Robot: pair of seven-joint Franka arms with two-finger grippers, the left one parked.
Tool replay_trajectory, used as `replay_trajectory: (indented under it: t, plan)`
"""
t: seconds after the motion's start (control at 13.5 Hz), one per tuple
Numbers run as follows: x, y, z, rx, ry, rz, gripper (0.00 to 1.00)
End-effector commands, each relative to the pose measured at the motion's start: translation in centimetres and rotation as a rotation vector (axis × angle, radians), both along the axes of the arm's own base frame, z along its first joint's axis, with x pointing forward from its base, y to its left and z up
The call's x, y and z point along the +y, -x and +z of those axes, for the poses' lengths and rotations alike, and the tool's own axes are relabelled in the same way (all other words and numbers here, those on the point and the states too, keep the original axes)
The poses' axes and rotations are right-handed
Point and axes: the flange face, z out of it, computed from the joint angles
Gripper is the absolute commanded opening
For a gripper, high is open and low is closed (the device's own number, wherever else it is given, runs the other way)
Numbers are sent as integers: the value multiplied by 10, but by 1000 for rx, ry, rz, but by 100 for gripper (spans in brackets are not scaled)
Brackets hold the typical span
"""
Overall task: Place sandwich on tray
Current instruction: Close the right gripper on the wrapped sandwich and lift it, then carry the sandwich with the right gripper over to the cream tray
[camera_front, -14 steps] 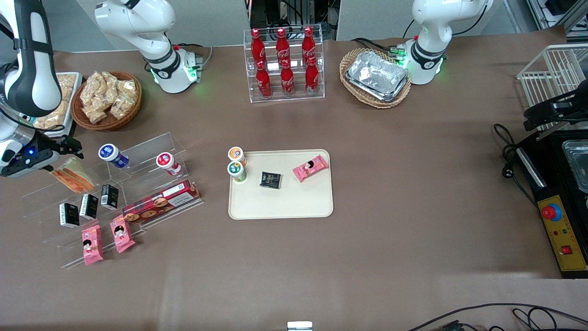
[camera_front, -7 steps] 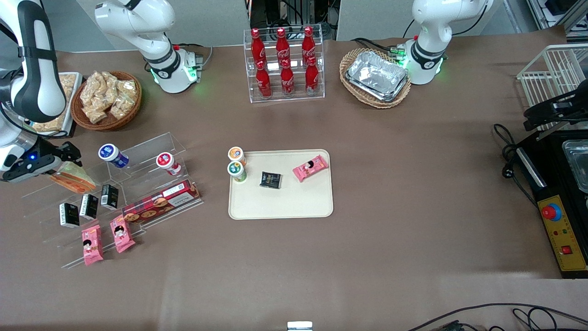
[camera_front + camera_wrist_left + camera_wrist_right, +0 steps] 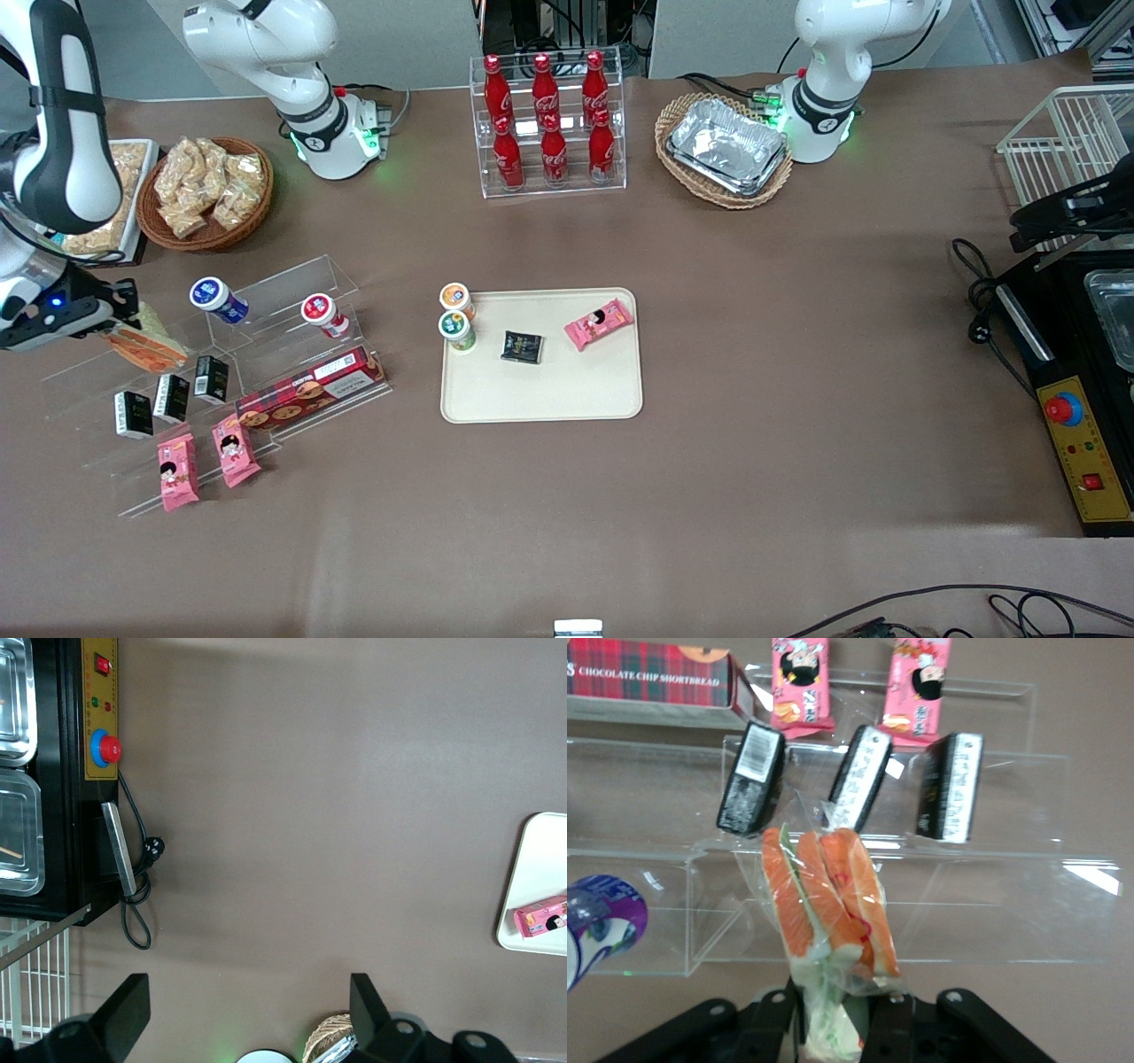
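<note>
The sandwich [image 3: 149, 344], a wrapped wedge with orange and green layers, lies on the upper step of the clear acrylic rack [image 3: 266, 292] toward the working arm's end of the table. My right gripper [image 3: 117, 312] is at its pale end. In the right wrist view the fingers [image 3: 888, 1017] press both sides of the wrapped sandwich [image 3: 828, 904], so the gripper [image 3: 837, 1014] is shut on it. The cream-beige tray [image 3: 567, 390] lies mid-table, well away from the gripper. Its edge also shows in the left wrist view [image 3: 532, 859].
On the tray stand two small cups [image 3: 456, 328], a black packet [image 3: 522, 346] and a pink snack packet [image 3: 600, 323]. The rack holds black packets [image 3: 861, 780], pink packets [image 3: 177, 470], a red biscuit box [image 3: 310, 388] and two cups [image 3: 217, 299]. A snack basket [image 3: 208, 190] stands farther back.
My gripper has shifted a little nearer the front camera, onto the sandwich's end. The sandwich has hardly moved.
</note>
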Motion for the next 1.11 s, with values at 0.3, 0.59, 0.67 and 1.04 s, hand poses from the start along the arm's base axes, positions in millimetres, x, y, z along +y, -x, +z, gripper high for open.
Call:
replay_trajectory:
  t: [0.3, 0.59, 0.67, 1.04]
  plan:
    - [-25, -18, 185, 11, -48, -282, 0]
    - [96, -42, 204, 89, -72, -699, 0]
    - [128, -47, 207, 88, -91, -770, 0]
    - [285, -60, 190, 147, -127, -1196, 0]
